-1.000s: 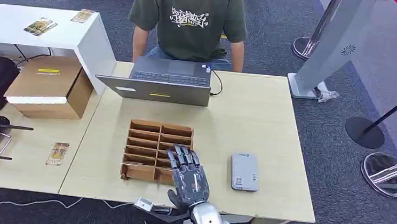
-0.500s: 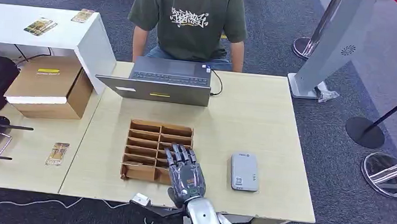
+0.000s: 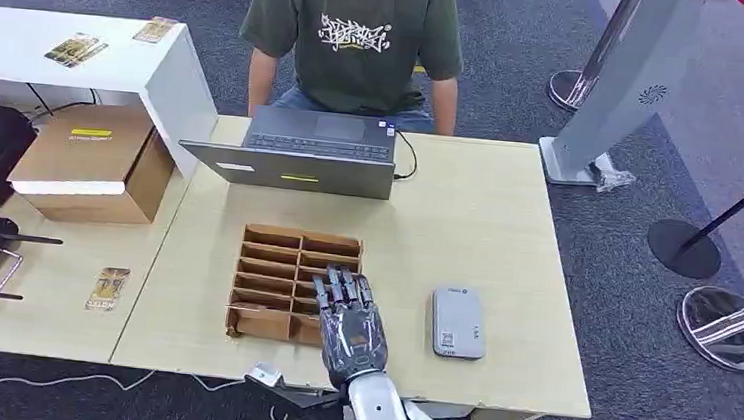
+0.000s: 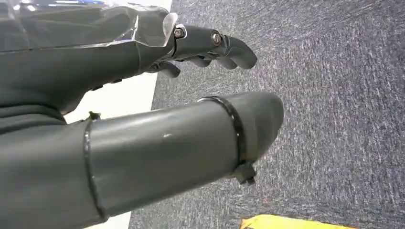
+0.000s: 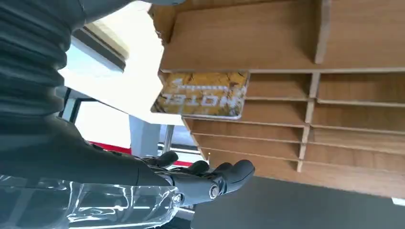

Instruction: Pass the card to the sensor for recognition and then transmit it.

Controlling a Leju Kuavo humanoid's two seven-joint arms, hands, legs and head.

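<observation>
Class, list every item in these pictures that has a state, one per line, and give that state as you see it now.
Grey laptop: lid open, on the table.
Brown slotted wooden card rack: flat on the table, one card in a slot.
Gold hotel card: standing in a rack slot, not gripped.
Grey flat card sensor: bare, no card on it.
Right hand: fingers extended over the rack, holding nothing.
Left hand: empty, above carpet.

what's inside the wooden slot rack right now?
The wooden rack has one gold card standing in a slot, seen from the right wrist. The right hand covers the near-right slots in the head view; the other visible slots look empty.
</observation>
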